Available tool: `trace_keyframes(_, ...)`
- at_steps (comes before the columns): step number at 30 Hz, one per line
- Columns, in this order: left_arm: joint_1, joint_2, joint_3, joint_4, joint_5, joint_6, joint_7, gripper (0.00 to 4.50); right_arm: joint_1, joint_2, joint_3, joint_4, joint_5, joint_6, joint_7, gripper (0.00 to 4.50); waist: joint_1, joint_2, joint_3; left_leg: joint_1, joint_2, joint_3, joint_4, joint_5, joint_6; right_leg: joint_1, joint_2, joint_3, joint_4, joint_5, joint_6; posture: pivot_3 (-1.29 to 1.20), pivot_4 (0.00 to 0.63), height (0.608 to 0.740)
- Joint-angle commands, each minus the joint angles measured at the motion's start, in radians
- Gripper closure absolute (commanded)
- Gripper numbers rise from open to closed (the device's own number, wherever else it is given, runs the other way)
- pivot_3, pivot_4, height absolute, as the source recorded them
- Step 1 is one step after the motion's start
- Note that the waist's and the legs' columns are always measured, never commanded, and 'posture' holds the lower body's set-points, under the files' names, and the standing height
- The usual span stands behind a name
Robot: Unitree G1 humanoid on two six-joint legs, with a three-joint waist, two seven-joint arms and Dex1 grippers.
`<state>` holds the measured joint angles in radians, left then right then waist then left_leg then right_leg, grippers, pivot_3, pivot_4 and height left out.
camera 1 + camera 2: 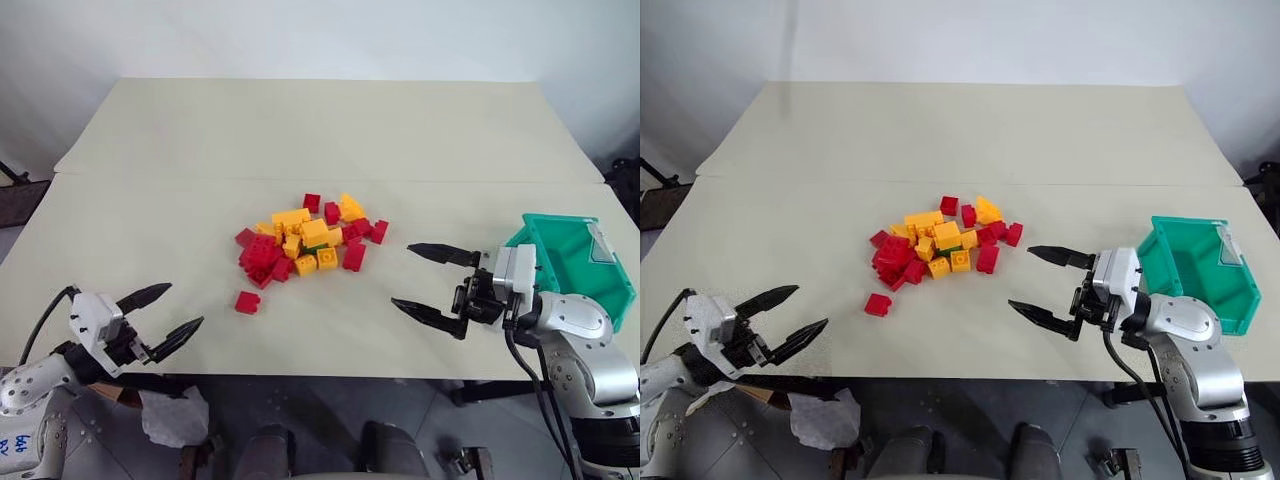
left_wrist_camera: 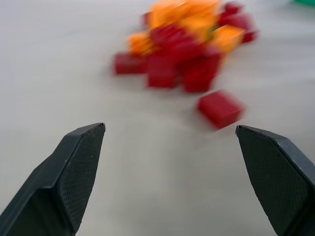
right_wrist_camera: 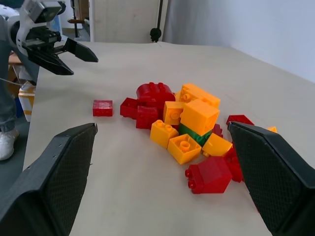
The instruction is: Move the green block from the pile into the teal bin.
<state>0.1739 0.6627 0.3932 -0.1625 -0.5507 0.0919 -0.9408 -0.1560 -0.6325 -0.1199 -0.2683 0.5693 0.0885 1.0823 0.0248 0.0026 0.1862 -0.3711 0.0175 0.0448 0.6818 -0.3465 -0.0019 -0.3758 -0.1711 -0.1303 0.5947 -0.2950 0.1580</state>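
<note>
Centrally in the left eye view, the pile (image 1: 308, 240) of red and yellow bricks sits on the pale table (image 1: 300, 140). The green block (image 3: 195, 135) is buried in that heap: in the right wrist view it shows as a green sliver under a yellow brick, near the middle of the frame. One stray red brick (image 1: 247, 302) lies apart from the heap, toward the lower left. The teal bin (image 1: 575, 262) stands at the right edge of the frame, just behind the right arm. The right gripper (image 1: 433, 283) hovers at the lower right, pointing toward the heap, its fingers spread wide and grasping nothing. The left gripper (image 1: 171, 314) sits at the lower left near the table's front edge, likewise spread wide and empty, well apart from the bricks.
</note>
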Motion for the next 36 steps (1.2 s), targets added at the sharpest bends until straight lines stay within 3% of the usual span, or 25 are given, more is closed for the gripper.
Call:
trace_keyframes(1,-0.002,0.055,-0.039,-0.126,-0.067,0.143,-0.009,0.9,0.021,-0.019,-0.031,0.015,-0.01,-0.028,0.018,0.0,-0.002,0.0,0.0,0.0,0.0,0.0,0.0,0.0,0.0,0.0,0.0,0.0,0.0,0.0,0.0,0.0,0.15,0.74)
trace_keyframes(7,-0.199,0.053,-0.194,-0.2,-0.026,0.246,0.052,2.77,0.074,-0.018,-0.073,0.068,-0.03,-0.072,0.011,0.0,0.002,0.0,0.0,0.0,0.0,0.001,0.0,0.0,0.0,0.0,0.001,0.0,0.0,0.0,0.0,0.0,0.15,0.74)
trace_keyframes(12,-0.504,-0.083,-0.446,-0.058,0.122,0.275,0.099,4.4,0.08,0.004,-0.087,0.061,-0.035,-0.086,-0.033,0.0,0.004,0.001,0.0,0.0,-0.001,0.002,0.001,0.0,0.001,0.001,0.001,0.002,0.0,0.001,0.0,0.0,0.15,0.74)
trace_keyframes(20,-0.735,-0.184,-0.596,0.246,0.327,0.183,0.117,4.46,0.11,0.009,-0.082,0.004,-0.04,-0.083,-0.07,0.0,-0.003,0.0,0.0,0.001,0.0,0.004,0.0,0.0,0.0,-0.001,0.003,0.003,0.0,0.001,0.0,0.0,0.15,0.74)
trace_keyframes(27,-0.844,-0.305,-0.463,0.479,0.305,0.065,0.214,4.46,0.142,0.024,-0.069,-0.046,-0.043,-0.075,-0.114,0.0,0.004,0.0,0.0,0.0,0.0,0.004,0.001,0.0,0.0,-0.001,0.003,0.003,-0.001,0.001,0.0,0.0,0.15,0.74)
trace_keyframes(32,-0.89,-0.318,-0.401,0.668,0.366,-0.03,0.336,4.46,0.157,0.035,-0.047,-0.065,-0.048,-0.076,-0.134,0.0,-0.001,-0.001,0.0,0.0,0.0,0.004,0.001,0.0,0.0,-0.001,0.003,0.002,0.0,0.001,0.001,0.0,0.15,0.74)
trace_keyframes(36,-0.886,-0.306,-0.396,0.718,0.396,-0.043,0.357,4.46,0.142,0.043,-0.033,-0.06,-0.051,-0.072,-0.141,0.0,0.0,-0.001,0.0,0.001,0.0,0.004,0.001,0.0,0.0,-0.001,0.003,0.003,0.0,0.001,0.001,0.0,0.15,0.74)
